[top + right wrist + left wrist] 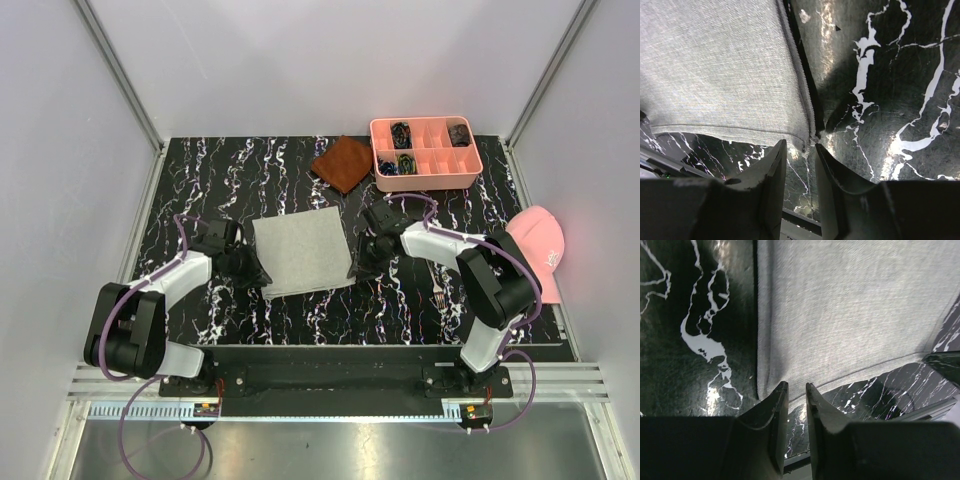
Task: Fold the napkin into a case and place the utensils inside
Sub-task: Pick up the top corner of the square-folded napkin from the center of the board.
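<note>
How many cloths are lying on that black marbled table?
2. The grey napkin lies mid-table; the small rust-brown cloth lies at the far edge, just left of the pink compartment tray. No others appear hidden.

A black table, veined with white marbling, is pictured from above inside a plain white enclosure. A back wall is set behind the table, and a left wall and a right wall are stood along the table's sides. A left post and a right post, both aluminium, are seen slanting up from the table's far corners, where the walls meet. A ribbed aluminium rail is laid along the table's near edge, with a grey brushed-metal surface shown just beyond it. The scene is brightly and evenly lit, and soft glare is thrown back off the table's glossy top.
</note>
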`<state>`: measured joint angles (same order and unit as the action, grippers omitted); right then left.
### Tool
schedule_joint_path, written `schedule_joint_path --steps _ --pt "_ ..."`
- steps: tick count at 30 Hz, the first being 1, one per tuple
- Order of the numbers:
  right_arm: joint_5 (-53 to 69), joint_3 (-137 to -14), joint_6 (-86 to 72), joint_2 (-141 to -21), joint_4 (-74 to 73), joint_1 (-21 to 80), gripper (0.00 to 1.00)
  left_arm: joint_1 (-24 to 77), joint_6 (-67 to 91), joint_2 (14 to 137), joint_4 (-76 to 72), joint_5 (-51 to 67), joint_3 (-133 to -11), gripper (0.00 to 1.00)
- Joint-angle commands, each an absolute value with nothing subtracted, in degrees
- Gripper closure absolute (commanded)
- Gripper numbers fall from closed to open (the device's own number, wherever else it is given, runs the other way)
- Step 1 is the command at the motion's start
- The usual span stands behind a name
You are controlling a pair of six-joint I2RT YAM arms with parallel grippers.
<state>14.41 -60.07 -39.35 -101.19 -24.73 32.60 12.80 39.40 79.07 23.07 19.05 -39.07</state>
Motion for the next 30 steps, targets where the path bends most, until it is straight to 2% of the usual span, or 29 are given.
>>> schedule_joint_path --steps 1,14,18,24,26,30 --pt "13.62 -62.75 -39.29 -100.37 -23.03 32.70 0.65 13.01 38.76 77.70 21.62 18.19 -37.62 0.77" --pt "13.89 -63.02 -38.85 -101.60 -22.76 32.70 0.74 13.01 39.20 76.64 21.36 18.46 -36.47 0.78" --pt "13.62 -63.02 -38.58 -101.51 -22.85 32.70 0.80 13.01 39.46 76.20 21.97 17.93 -36.30 0.77" --pt "14.06 -62.58 -38.67 -102.04 -22.85 32.69 0.78 13.01 39.55 75.41 22.85 17.58 -36.91 0.76" --pt "14.06 -62.49 -38.67 -102.30 -22.85 32.70 0.74 13.01 39.55 74.97 23.03 17.58 -37.09 0.76" --pt "14.06 -62.58 -38.67 -102.48 -22.85 32.70 0.74 13.09 39.55 74.45 23.64 17.40 -37.44 0.76"
